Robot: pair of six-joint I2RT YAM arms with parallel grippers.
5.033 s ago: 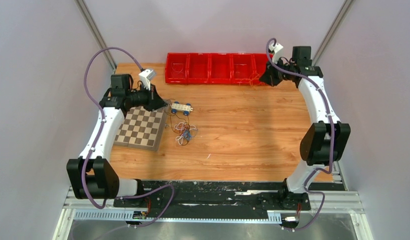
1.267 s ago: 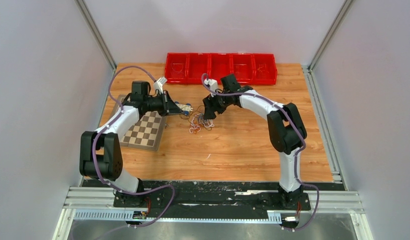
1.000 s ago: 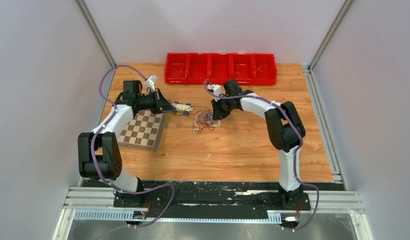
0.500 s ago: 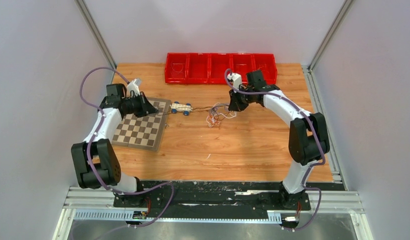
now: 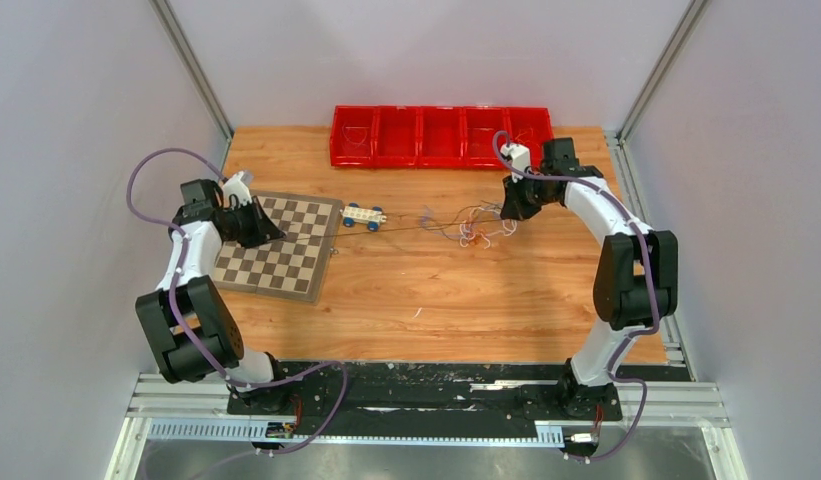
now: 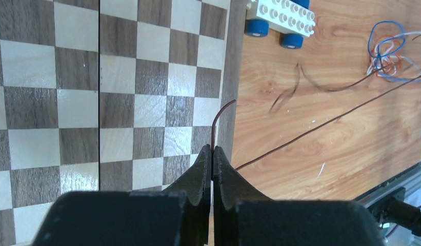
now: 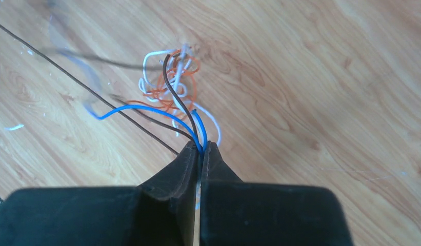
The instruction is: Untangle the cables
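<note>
The cables are a small tangle of white, orange-red, blue and dark wires on the wooden table, right of the middle. My right gripper is shut on the tangle, pinching blue, white and dark strands. My left gripper is shut on the end of one dark cable above the chessboard. That cable runs taut across the table from my left gripper to the tangle.
A chessboard lies at the left. A white toy car with blue wheels sits just behind the stretched cable. A row of red bins stands at the back edge.
Both arms have moved apart: my left gripper went left over the chessboard, my right gripper went right with the tangle. The dark cable between them has been pulled out straight.
</note>
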